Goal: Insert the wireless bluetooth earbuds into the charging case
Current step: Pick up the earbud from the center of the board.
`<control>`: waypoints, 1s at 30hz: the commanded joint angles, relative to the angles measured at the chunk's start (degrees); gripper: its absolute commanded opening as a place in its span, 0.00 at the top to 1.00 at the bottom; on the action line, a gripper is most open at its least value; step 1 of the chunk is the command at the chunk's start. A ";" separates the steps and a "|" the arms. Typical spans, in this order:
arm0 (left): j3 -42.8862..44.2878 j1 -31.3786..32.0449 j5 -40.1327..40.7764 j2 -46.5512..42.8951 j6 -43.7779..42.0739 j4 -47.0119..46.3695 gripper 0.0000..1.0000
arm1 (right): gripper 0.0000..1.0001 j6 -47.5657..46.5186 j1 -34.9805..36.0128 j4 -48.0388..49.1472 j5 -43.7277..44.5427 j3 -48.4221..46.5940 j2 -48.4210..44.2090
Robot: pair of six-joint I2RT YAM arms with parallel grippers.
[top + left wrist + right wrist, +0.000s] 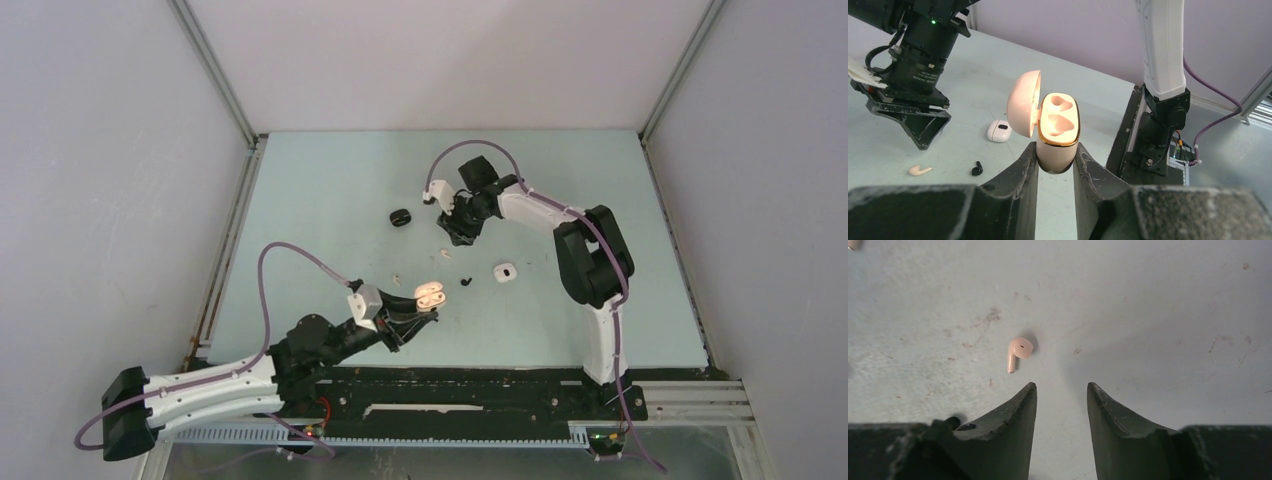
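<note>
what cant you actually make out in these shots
Top view: the right claw hides its own fingertips under its wrist, and the pale earbud beside it is too small to show how it lies.
Left wrist view: the base of the open case is hidden between the fingers of the left claw.
Right wrist view: a pale object in the top left corner is cut off by the edge.

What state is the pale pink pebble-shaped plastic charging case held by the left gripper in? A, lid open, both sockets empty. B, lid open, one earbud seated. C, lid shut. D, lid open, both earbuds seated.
A: the left wrist view shows the pale pink charging case, clamped in the left gripper, with its lid swung open and both sockets bare.
</note>
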State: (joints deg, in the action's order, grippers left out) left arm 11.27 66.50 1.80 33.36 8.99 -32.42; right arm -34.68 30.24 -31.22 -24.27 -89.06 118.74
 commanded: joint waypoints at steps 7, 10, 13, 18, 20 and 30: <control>-0.47 0.25 1.27 -0.45 -0.48 -2.33 1.00 | 0.53 -8.74 2.00 -5.75 5.41 -6.20 4.29; -0.61 0.30 1.27 -0.70 -0.38 -2.32 1.00 | 0.52 -11.11 3.03 -8.05 6.19 -7.39 5.78; -0.88 0.30 1.27 -1.21 -0.62 -1.85 1.00 | 0.52 -11.96 3.36 -10.89 6.98 -10.46 7.99; -1.07 0.30 1.57 -2.36 -1.08 -1.06 1.00 | 0.52 -12.96 3.83 -13.53 6.61 -12.83 9.68; -1.31 0.29 1.70 -2.50 -1.08 -1.18 1.00 | 0.52 -14.17 4.31 -14.73 5.93 -13.01 9.84; -1.52 0.30 1.17 -2.51 -0.91 -1.26 1.00 | 0.52 -15.90 6.28 -20.23 3.89 -16.83 12.52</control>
State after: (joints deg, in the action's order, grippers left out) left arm 9.26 66.52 2.79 31.33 8.97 -32.14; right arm -49.28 35.70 -49.01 -18.50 -103.59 129.91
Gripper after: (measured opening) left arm 0.294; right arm 0.477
